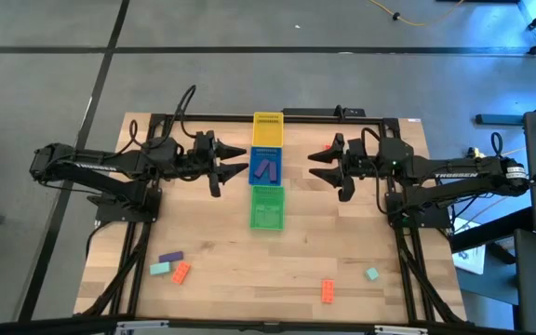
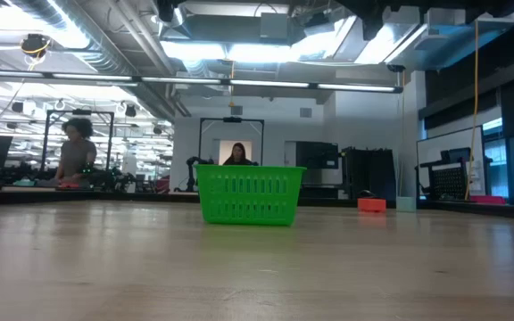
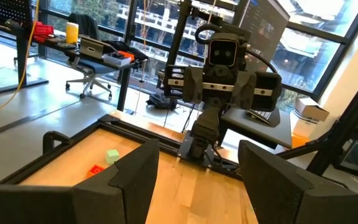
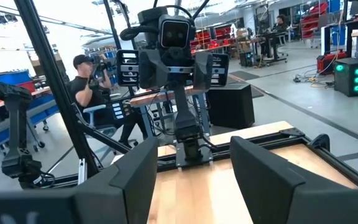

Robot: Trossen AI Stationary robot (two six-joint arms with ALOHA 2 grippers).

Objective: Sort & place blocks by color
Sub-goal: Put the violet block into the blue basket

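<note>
Robotics lab: robot rigs, workbenches [image 3: 98,53], exposed ceiling ducts [image 2: 105,40].

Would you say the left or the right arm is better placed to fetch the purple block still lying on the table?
Left, probably. The purple block lies near the table's front on the left arm's side. Both the left gripper and right gripper hover open and empty.

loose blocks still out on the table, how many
5. Near the front left: purple block, teal block, orange block. Front right: orange block, teal block. More sit in the blue tray; others may be hidden inside trays.
</note>
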